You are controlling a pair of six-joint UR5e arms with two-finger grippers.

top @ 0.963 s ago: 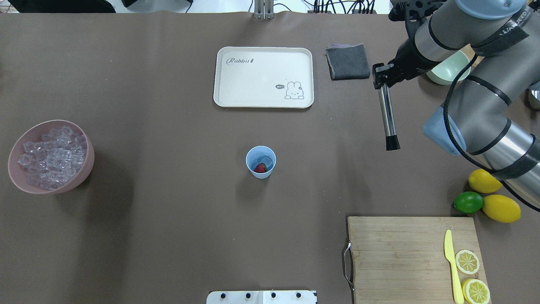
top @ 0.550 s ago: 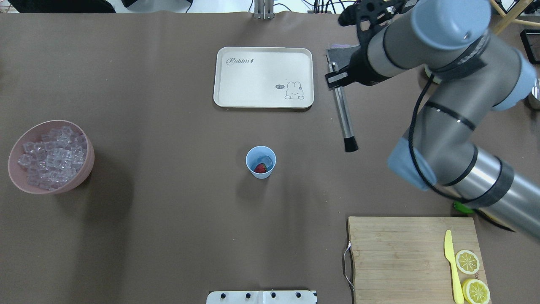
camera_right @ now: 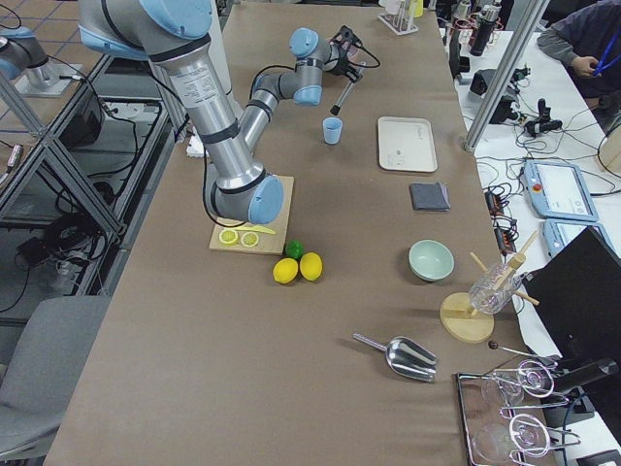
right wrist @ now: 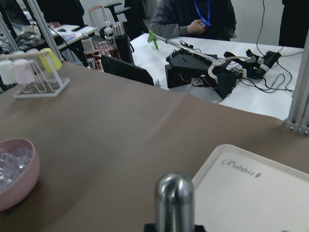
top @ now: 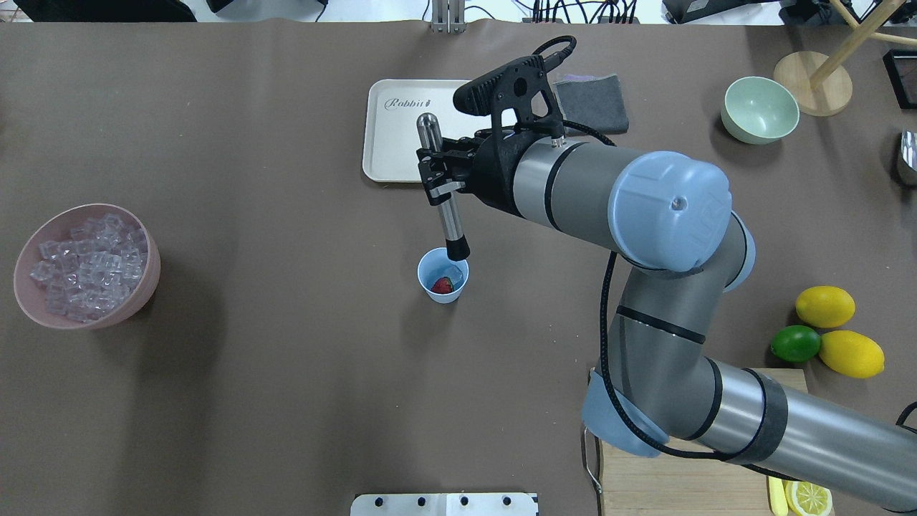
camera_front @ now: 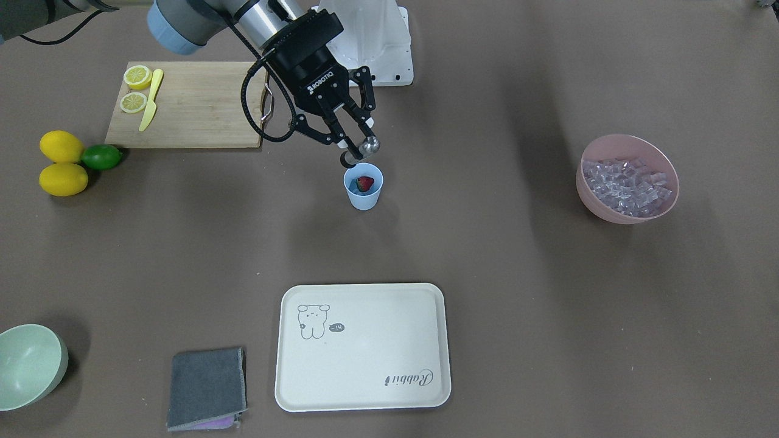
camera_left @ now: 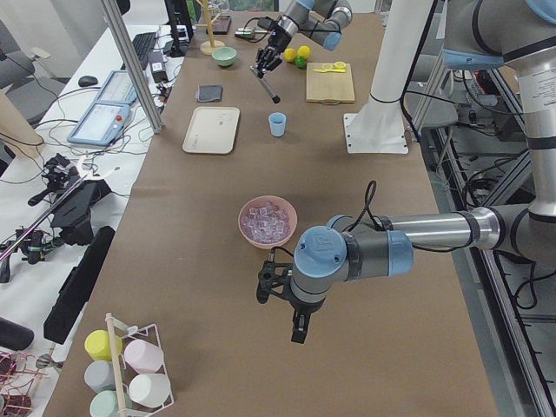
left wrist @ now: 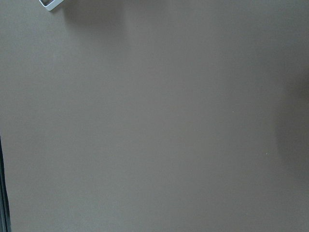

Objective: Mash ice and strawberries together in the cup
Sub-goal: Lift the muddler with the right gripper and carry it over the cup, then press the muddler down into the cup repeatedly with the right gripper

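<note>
- cup [top: 443, 276] upright, mid-desk [top: 286, 358]; strawberry [top: 442, 285] + ice cube [top: 452, 271] inside
- muddler [top: 451, 226] tilted: black end down at cup's far rim, steel knob up twd tray [top: 387, 143]
- R gripper [top: 435, 174] clamped on muddler shaft
- L gripper [camera_left: 296, 328]: open, empty

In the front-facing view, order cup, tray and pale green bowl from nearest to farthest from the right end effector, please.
1. cup, close by the right end effector
2. tray, at mid-table
3. pale green bowl, view's lower-left corner
</note>
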